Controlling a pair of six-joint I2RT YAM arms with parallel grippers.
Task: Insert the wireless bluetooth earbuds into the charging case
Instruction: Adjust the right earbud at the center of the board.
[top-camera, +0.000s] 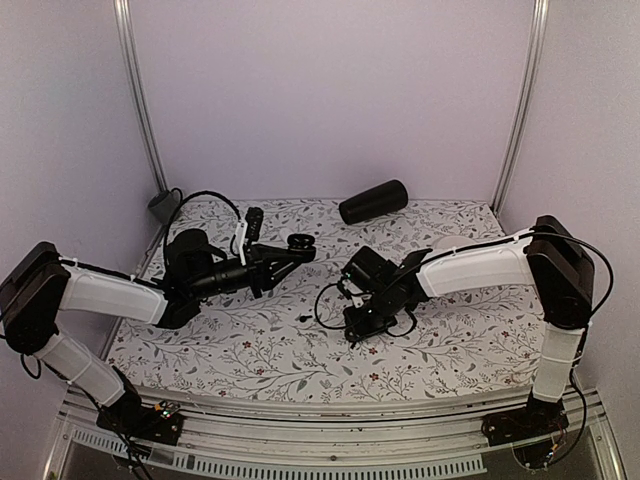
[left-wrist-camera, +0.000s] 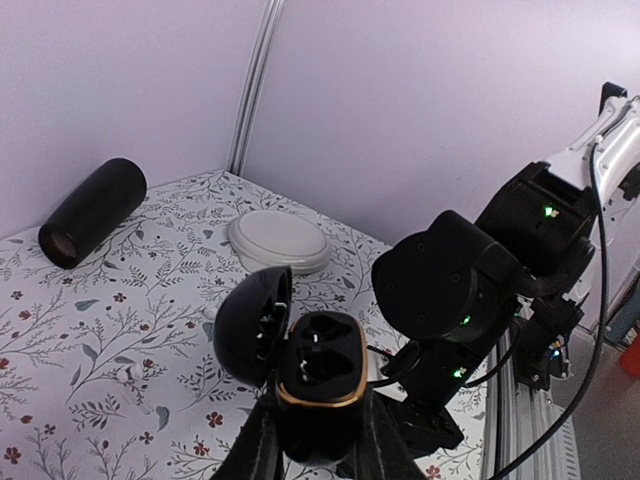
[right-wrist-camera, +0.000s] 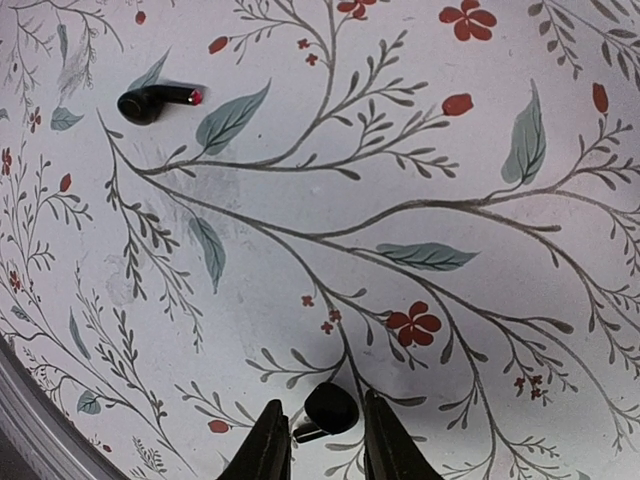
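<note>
The black charging case (left-wrist-camera: 320, 385) with a gold rim is held upright in my left gripper (left-wrist-camera: 318, 440), which is shut on its lower body. Its lid (left-wrist-camera: 252, 322) is swung open to the left and both sockets look empty. In the top view my left gripper (top-camera: 292, 250) hovers above the mid-left of the table. One glossy black earbud (right-wrist-camera: 330, 410) lies on the floral cloth between the fingertips of my right gripper (right-wrist-camera: 327, 445); the jaws stand narrowly on either side with slim gaps. A second earbud (right-wrist-camera: 150, 102), red at its stem tip, lies farther off at the upper left.
A black cylinder speaker (top-camera: 373, 201) lies at the back of the table. A pale round disc (left-wrist-camera: 278, 240) sits beyond the case. My right arm's wrist (left-wrist-camera: 450, 290) is close to the case's right side. A black cable (top-camera: 325, 310) loops beside the right gripper (top-camera: 355, 328).
</note>
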